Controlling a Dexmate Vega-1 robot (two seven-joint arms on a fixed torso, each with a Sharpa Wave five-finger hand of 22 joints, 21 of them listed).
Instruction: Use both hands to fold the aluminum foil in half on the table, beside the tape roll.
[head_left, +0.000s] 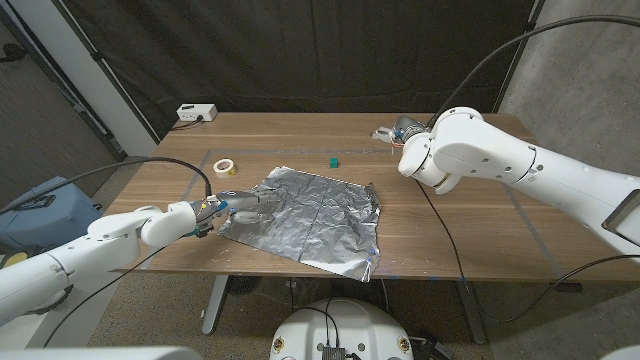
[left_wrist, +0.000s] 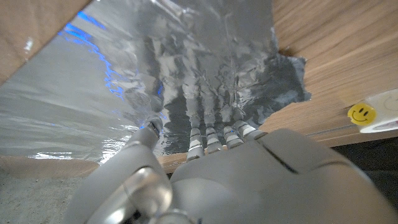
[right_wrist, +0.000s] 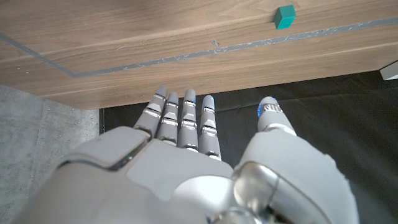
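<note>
The crinkled aluminum foil sheet (head_left: 310, 215) lies spread on the table's middle, its near right corner at the front edge. My left hand (head_left: 238, 205) is at the foil's left edge. In the left wrist view its fingertips (left_wrist: 211, 134) touch the foil (left_wrist: 186, 62) and are mirrored in it, with nothing pinched. The tape roll (head_left: 224, 167) lies just beyond that hand, and its smiley sticker (left_wrist: 361, 113) shows there too. My right hand (head_left: 392, 132) hovers over the table's far right, away from the foil. Its fingers (right_wrist: 183, 118) are straight and hold nothing.
A small green cube (head_left: 333, 159) sits past the foil's far edge, also seen from the right wrist (right_wrist: 285, 17). A white box (head_left: 197, 113) stands at the far left corner. Grey tape lines (right_wrist: 186, 55) cross the wooden table (head_left: 470, 235).
</note>
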